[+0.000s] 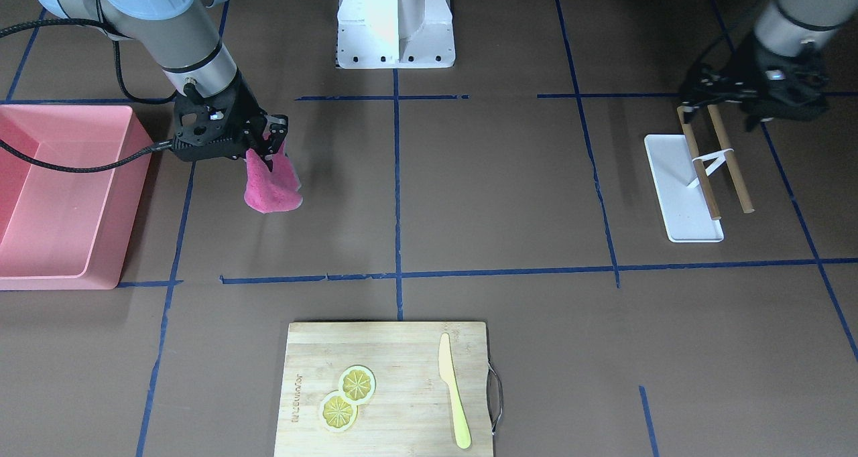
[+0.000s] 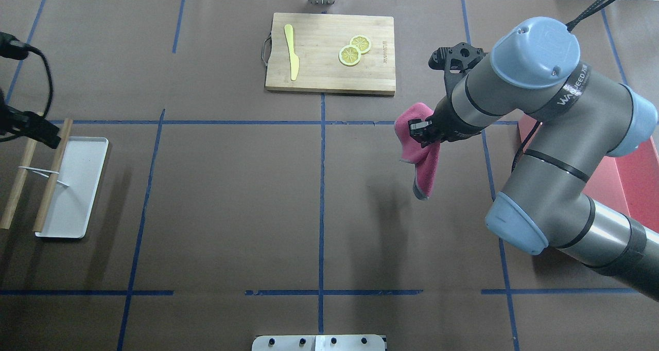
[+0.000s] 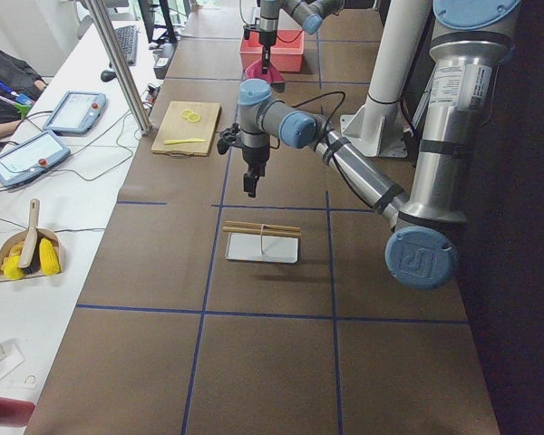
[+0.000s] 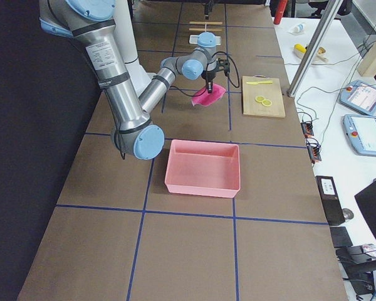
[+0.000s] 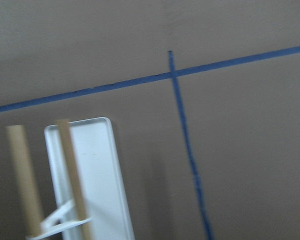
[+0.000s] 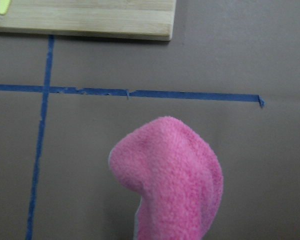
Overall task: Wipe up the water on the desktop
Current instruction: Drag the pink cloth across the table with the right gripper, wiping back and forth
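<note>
Beside the pink bin (image 1: 134, 175), your right gripper (image 1: 271, 139) clamps the pink cloth (image 1: 271, 190) above the desktop (image 1: 503, 189); wiping not yet started.

Right arm (image 2: 535, 104): grey metal tubular links, pale-blue domed joint caps with small screws, black rings at the joints. White lettering on one link, only partly legible. Black cable (image 1: 74, 167) runs to the wrist. Right gripper (image 1: 273, 139): black skeletal frame with cut-outs. Left arm (image 1: 794, 15): same grey tube with black ring. Left gripper (image 1: 697, 95): black. Base pedestal (image 1: 395, 35): white, with a row of dark bolts along its flange.
</note>
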